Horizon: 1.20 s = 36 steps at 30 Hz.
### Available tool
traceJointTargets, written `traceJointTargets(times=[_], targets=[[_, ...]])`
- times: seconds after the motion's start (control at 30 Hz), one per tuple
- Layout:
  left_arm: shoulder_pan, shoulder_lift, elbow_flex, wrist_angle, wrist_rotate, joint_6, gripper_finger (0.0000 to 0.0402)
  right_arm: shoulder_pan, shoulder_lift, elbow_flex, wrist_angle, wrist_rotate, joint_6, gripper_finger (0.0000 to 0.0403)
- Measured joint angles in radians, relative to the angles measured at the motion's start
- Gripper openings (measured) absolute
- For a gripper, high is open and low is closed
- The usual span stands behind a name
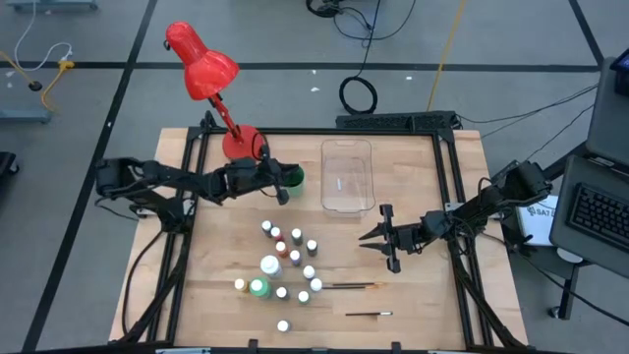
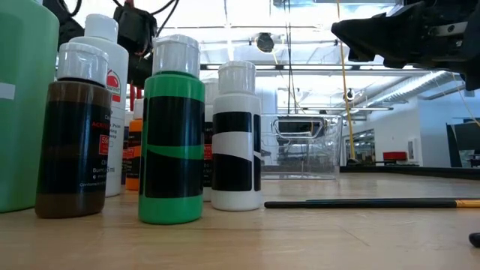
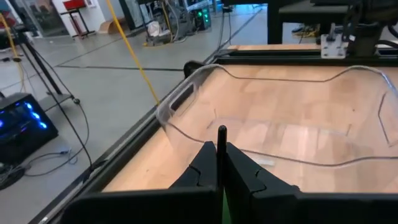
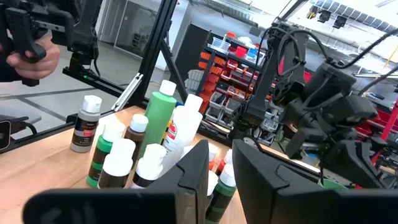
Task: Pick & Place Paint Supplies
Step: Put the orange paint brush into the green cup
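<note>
At the near edge of the table (image 1: 226, 324), one small bottle (image 1: 283, 325) stands alone, with a loose brush (image 1: 369, 315) lying flat to its right. Just beyond, the bottle cluster (image 1: 287, 258) stands upright in a tight group. It includes the big white bottle (image 1: 269, 265) and the big green bottle (image 1: 258, 287) on its left side. In the low view, a brown bottle (image 2: 73, 142), a green bottle (image 2: 172, 146) and a white bottle (image 2: 236, 142) form the front row. Two more brushes lie flat side by side just right of the cluster, pointing right. The right gripper (image 1: 385, 246) hovers above the table to the right of the cluster and beyond these brushes. Its fingers (image 4: 194, 177) stand a little apart and hold nothing, and they face the bottles. Farther back, the clear tray (image 1: 325, 177) rests on the table. The green cup (image 1: 294, 177) stands just left of the tray. The left gripper (image 1: 283, 193) is positioned at the cup. Its fingers (image 3: 245, 171) are clamped together on a fourth brush (image 3: 221, 140), which stands upright between them, with the tray ahead of it. The red lamp (image 1: 201, 64) stands at the far left corner.
</note>
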Motion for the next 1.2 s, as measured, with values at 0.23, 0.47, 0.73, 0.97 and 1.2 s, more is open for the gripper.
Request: traceJointTargets(times=[0.23,0.47,0.73,0.97,1.2], targets=[[-0.003,0.005,0.000,0.000,0.032,0.004,0.0026,0.000,0.000,0.000,-0.001,0.000,0.000,0.0064],[-0.039,-0.081,0.001,-0.008,0.032,0.043,0.0062,0.000,0.000,0.000,-0.004,0.000,0.000,0.0064],[-0.088,-0.297,0.001,-0.086,0.004,0.071,0.0089,0.000,0.000,0.000,-0.007,0.000,0.000,0.0064],[-0.214,-0.691,0.001,-0.396,-0.061,0.142,0.0090,0.000,0.000,0.000,-0.016,-0.001,0.000,0.0064],[-0.277,-1.006,0.002,-0.879,-0.265,0.062,0.0047,0.000,0.000,0.000,-0.014,0.000,0.001,0.0064]])
